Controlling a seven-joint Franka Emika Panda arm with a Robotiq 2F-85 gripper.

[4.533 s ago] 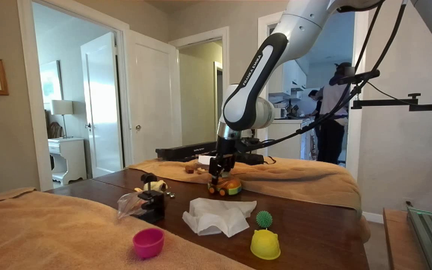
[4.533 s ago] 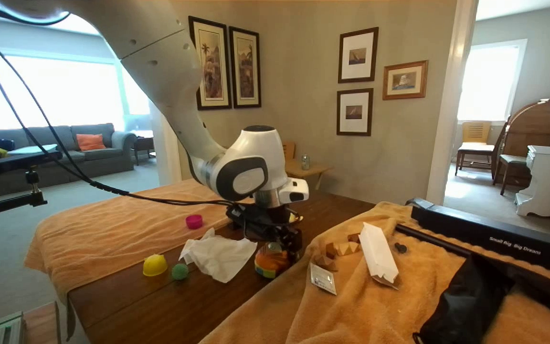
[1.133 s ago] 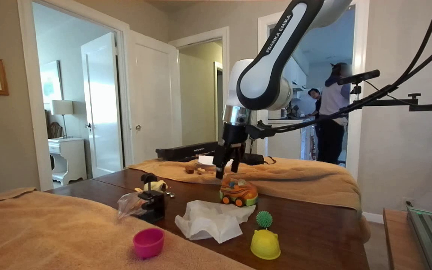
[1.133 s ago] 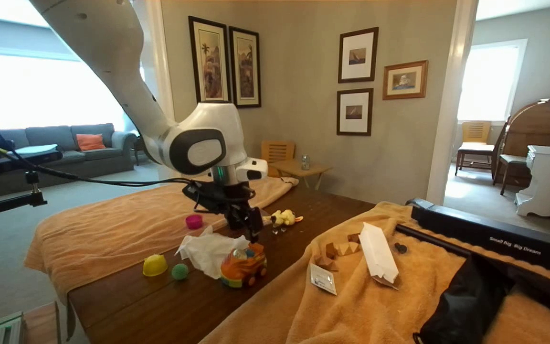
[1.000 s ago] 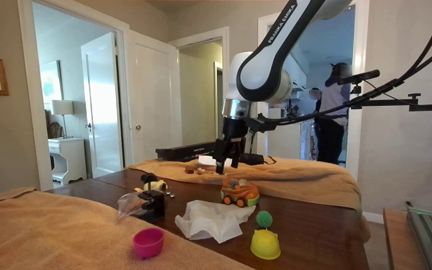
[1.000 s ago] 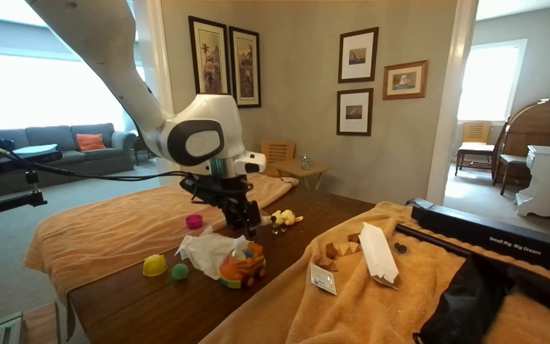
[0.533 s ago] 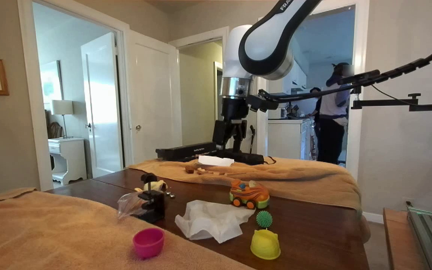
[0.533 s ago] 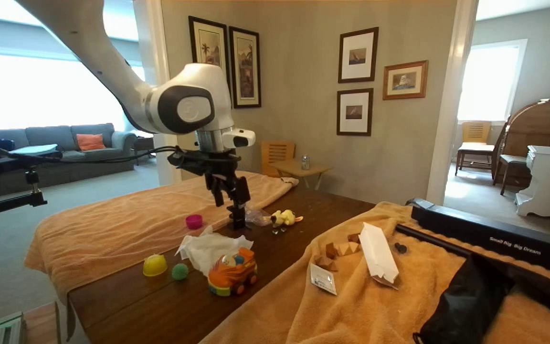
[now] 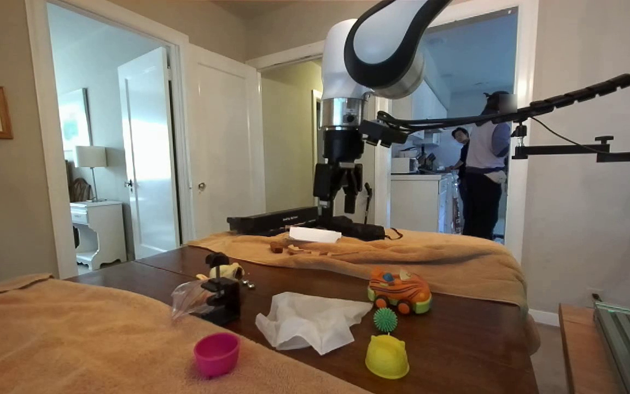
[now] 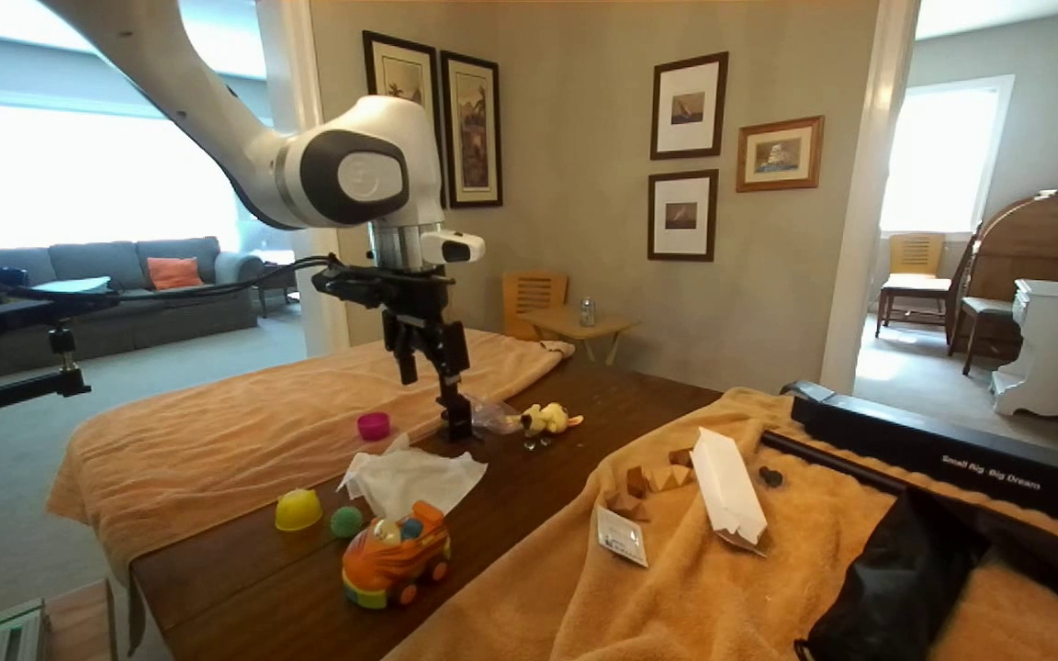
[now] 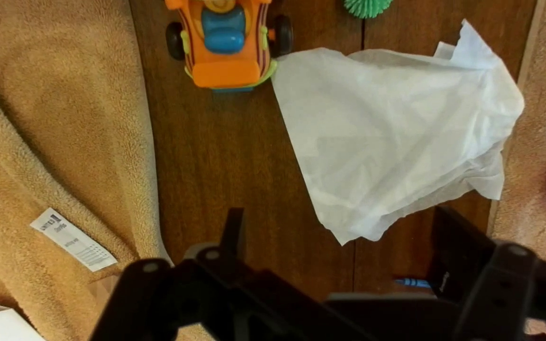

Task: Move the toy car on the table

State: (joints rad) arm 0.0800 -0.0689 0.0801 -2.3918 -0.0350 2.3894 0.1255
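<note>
The orange-and-yellow toy car stands on its wheels on the dark brown table, close to the green spiky ball. It shows in both exterior views, and the wrist view cuts off part of the car at the top edge. My gripper hangs well above the tabletop, apart from the car and pointing down. In the wrist view its fingers are spread wide, with nothing held between them; below the gap lie table wood and the tip of a white tissue.
The crumpled white tissue, the green ball and a yellow cup lie near the car. A black clamp and a plush toy stand farther along. Tan towels cover both sides, one bearing a pink cup.
Down at the car in the oldest frames, my gripper has risen clear of it, opening wider. The car has rolled along the table, away from the gripper, towards the green ball.
</note>
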